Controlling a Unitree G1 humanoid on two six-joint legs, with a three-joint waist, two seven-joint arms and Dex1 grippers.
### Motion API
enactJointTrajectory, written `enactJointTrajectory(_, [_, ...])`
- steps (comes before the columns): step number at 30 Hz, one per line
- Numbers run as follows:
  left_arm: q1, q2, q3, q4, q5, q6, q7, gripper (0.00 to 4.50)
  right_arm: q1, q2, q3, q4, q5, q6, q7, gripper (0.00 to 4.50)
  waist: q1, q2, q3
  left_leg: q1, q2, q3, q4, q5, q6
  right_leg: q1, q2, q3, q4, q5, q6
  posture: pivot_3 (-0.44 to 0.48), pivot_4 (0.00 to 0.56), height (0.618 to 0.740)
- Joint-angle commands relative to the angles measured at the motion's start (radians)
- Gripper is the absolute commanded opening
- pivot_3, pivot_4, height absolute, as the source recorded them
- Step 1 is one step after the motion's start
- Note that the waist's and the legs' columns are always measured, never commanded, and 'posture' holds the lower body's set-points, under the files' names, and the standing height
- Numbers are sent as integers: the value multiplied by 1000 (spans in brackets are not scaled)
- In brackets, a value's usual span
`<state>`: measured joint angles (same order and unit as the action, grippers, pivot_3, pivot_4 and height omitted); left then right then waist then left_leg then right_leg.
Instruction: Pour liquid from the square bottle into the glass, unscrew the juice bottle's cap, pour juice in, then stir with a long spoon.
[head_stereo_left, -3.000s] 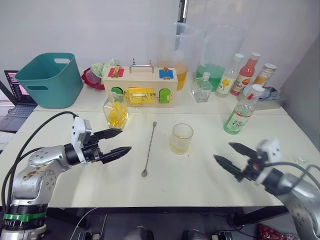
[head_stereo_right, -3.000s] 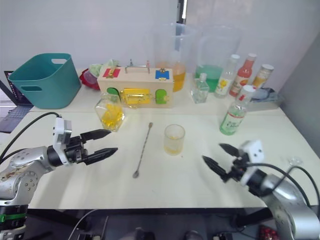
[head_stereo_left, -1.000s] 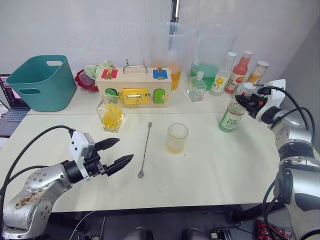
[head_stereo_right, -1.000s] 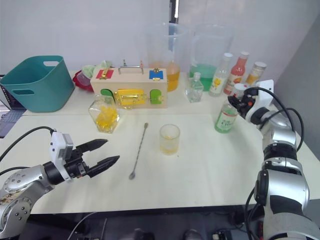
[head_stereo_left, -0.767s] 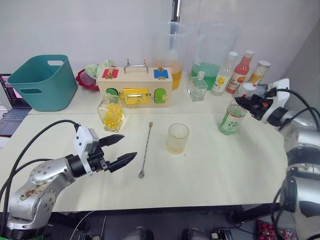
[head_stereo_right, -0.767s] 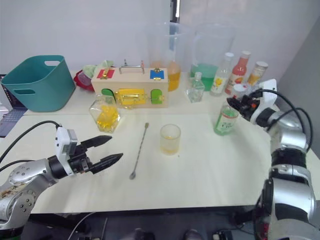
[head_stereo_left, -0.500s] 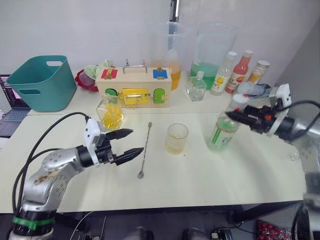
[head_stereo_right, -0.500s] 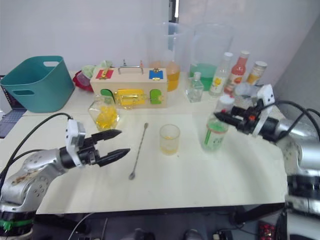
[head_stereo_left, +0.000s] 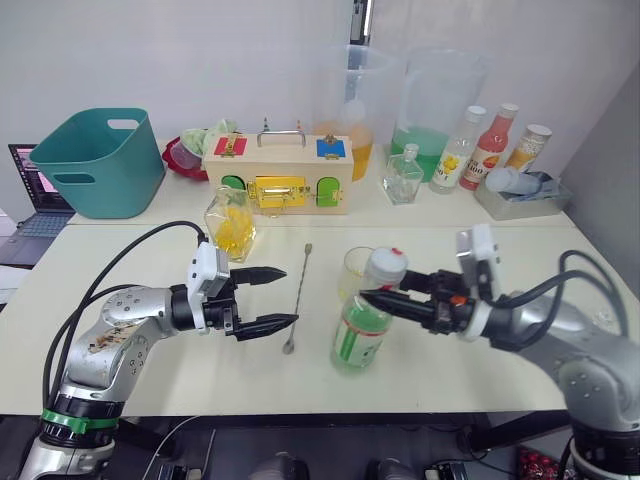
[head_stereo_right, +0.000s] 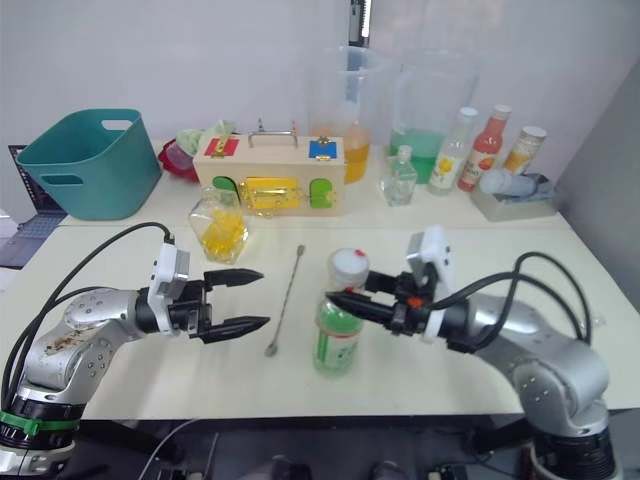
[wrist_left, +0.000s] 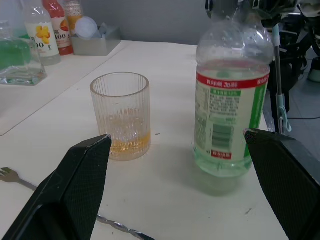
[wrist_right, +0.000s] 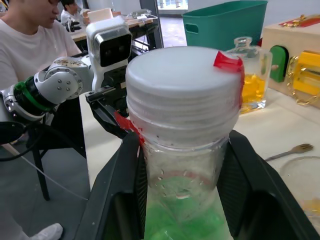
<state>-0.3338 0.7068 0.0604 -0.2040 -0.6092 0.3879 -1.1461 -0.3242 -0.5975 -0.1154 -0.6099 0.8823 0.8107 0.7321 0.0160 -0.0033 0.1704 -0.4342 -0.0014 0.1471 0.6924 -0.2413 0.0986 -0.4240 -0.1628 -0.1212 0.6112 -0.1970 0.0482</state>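
Clear glass (head_stereo_left: 354, 272) half behind juice bottle (head_stereo_left: 362, 328) (right claw's (head_stereo_left: 375, 299)).

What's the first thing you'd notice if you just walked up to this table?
The right hand gripping the juice bottle by its neck, under the white cap, near the table's front middle. Just behind it stands the glass. The left hand waits open beside the long spoon.
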Motion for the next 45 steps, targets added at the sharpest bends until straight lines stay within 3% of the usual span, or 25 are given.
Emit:
enactJointTrajectory(1, [18, 16, 36, -42, -9, -19, -10, 4500, 19, 4, 28, -52, -51, -63, -21, 1366, -1, 0, 0, 0, 0, 0, 0, 0, 0, 0, 0, 0, 0, 0, 0, 0, 150, 740])
enactJointTrajectory(15, [59, 40, 62, -52, 17, -65, -9, 4500, 87, 9, 61, -68, -139, -141, -59, 1365, -2, 0, 0, 0, 0, 0, 0, 0, 0, 0, 2, 0, 0, 0, 0, 0, 150, 740])
enactJointTrajectory(23, [56, 37, 50, -47, 29, -74, -9, 4500, 101, 5, 72, -84, -49, -83, -80, 1365, -3, 0, 0, 0, 1, 0, 0, 0, 0, 0, 2, 0, 0, 0, 0, 0, 150, 740])
enactJointTrajectory(24, [58, 36, 49, -48, 29, -74, -8, 4500, 98, 11, 62, -84, -7, -71, -85, 2411, -3, 0, 0, 0, 1, 0, 0, 0, 0, 0, 2, 0, 0, 0, 0, 0, 150, 740])
enactJointTrajectory(29, [60, 32, 49, -56, 27, -66, 0, 4500, 74, -15, 20, -70, 86, -49, -57, 4109, -2, 0, 0, 0, 1, 0, 0, 0, 0, 0, 2, 0, 0, 0, 0, 0, 150, 740])
enactJointTrajectory(30, [64, 34, 55, -67, 12, -49, 3, 4500, 59, -64, -3, -32, 107, -40, 15, 4429, -2, 0, 0, 0, 1, 0, 0, 0, 0, 0, 2, 0, 0, 0, 0, 0, 150, 740])
enactJointTrajectory(31, [69, 36, 60, -77, 0, -36, 6, 4500, 46, -105, -20, 1, 126, -32, 75, 4469, -2, 0, 0, 0, 1, 0, 0, 0, 0, 0, 2, 0, 0, 0, 0, 0, 150, 740])
enactJointTrajectory(38, [95, 48, 80, -114, -24, -1, 16, 4500, -2, -218, -27, 89, 161, -26, 264, 4469, -3, -1, 0, 0, 1, -1, 0, -1, 1, 0, 2, 0, -1, 0, 0, 0, 150, 740])
enactJointTrajectory(42, [146, 71, 127, -184, -63, 38, 42, 4500, -200, -340, 137, 393, -80, -198, 658, 4469, -9, -1, 0, 0, 1, 1, 2, -2, 3, 0, 1, 0, -1, 0, 0, 0, 150, 740])
enactJointTrajectory(45, [175, 77, 152, -227, -81, 60, 71, 4500, -368, -288, 238, 588, -195, -333, 844, 4469, -10, -1, 0, 1, 2, 0, 2, -2, 4, -1, 1, 0, -2, 0, 0, 0, 150, 740])
